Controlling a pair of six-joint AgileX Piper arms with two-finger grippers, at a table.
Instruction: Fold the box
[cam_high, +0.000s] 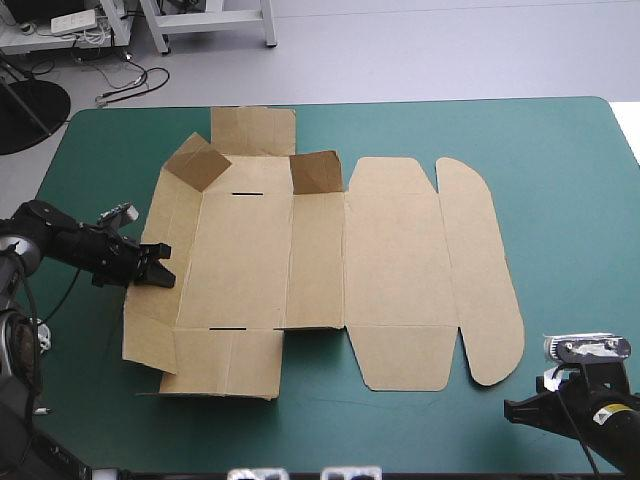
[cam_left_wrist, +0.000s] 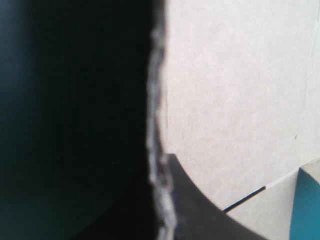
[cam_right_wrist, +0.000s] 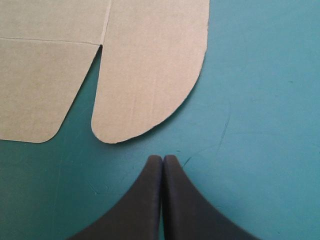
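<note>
The box (cam_high: 340, 260) is plain brown board, a little darker on the raised flaps (cam_high: 205, 168), with two thin dark slits (cam_high: 245, 192). The counter (cam_high: 560, 150) is teal-green, in one even colour. My left gripper (cam_high: 160, 266) and my right gripper (cam_right_wrist: 162, 159) both have black fingers (cam_right_wrist: 145, 200).

no text, label or number is readable on the box (cam_high: 390, 260) or elsewhere.

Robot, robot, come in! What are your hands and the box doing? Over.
Left gripper shut on the box at its left edge. Right gripper shut, just off the rounded flap. Box mostly flat, two far tabs raised. Nothing in the way.
</note>
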